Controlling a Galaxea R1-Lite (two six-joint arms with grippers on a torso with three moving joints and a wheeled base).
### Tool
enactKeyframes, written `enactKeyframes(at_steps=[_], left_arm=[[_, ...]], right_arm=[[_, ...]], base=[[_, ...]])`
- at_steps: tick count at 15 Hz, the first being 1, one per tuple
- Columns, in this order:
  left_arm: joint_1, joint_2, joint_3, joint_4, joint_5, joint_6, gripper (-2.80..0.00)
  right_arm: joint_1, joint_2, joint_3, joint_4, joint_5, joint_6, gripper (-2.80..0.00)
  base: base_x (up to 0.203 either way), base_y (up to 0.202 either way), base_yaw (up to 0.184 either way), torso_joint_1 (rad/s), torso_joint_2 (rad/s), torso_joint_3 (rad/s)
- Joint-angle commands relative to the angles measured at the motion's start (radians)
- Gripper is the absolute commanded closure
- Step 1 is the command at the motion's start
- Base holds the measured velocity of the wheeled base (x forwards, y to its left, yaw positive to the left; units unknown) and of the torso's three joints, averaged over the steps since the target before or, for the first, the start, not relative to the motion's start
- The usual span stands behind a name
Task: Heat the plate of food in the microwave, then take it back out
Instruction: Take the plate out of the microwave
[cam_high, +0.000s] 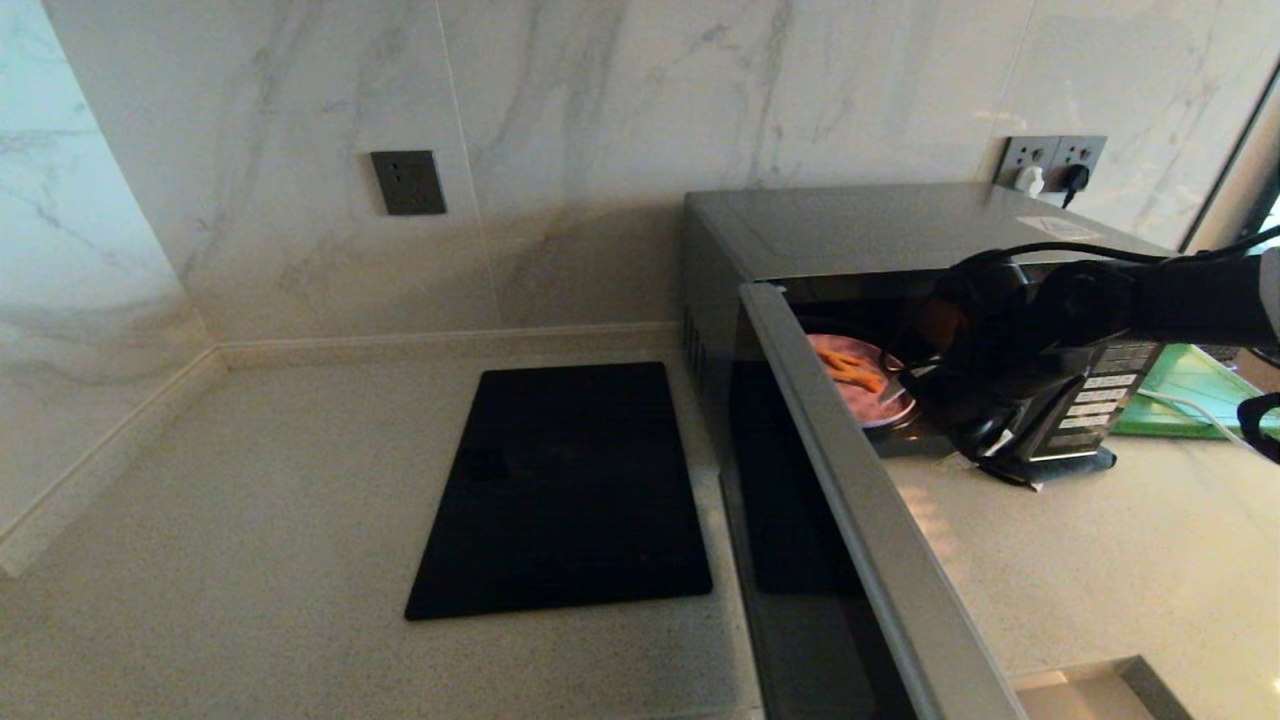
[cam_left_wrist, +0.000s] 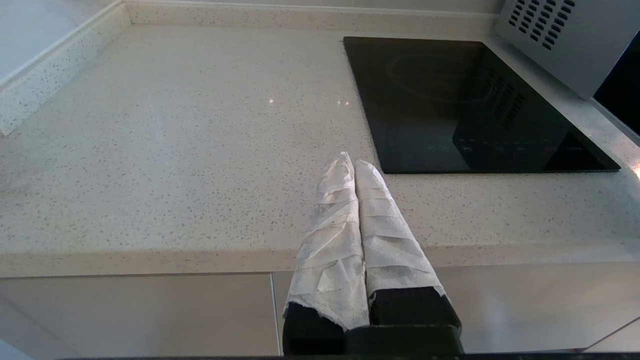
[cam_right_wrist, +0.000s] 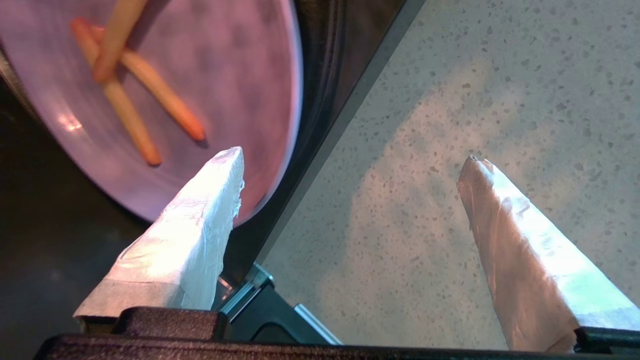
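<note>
reaching into the open mouth of the microwave, our right gripper stood with its two wrapped fingers spread wide and nothing between them. we saw one finger over the near rim of the plate of food, the other out over the speckled countertop in front of the oven's lower front edge. the plate sat inside the cavity, near the front opening, with a few orange fries lying crossed on it. whether the finger touched the plate's rim we could not tell. the microwave door hung swung open toward us, left of the cavity.

our left gripper was parked off the counter's front edge, its wrapped fingers pressed together on nothing. we noted the black cooktop set in the counter to the left of the microwave, a green board to the right of the button panel, and wall sockets behind the oven.
</note>
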Motion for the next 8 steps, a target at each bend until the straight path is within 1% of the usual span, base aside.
enactKeyframes(at_steps=[1, 8], left_arm=[[0.000, 0.002, 0.000, -0.001, 0.001, -0.001, 0.00], [0.000, 0.002, 0.000, -0.001, 0.001, -0.001, 0.00]], right_arm=[[0.000, 0.019, -0.002, 0.002, 0.000, 0.006, -2.80], [0.001, 0.049, -0.003, 0.001, -0.002, 0.005, -2.80]], base=[[0.000, 0.000, 0.000, 0.000, 0.00, 0.000], [0.000, 0.000, 0.000, 0.000, 0.00, 0.000]])
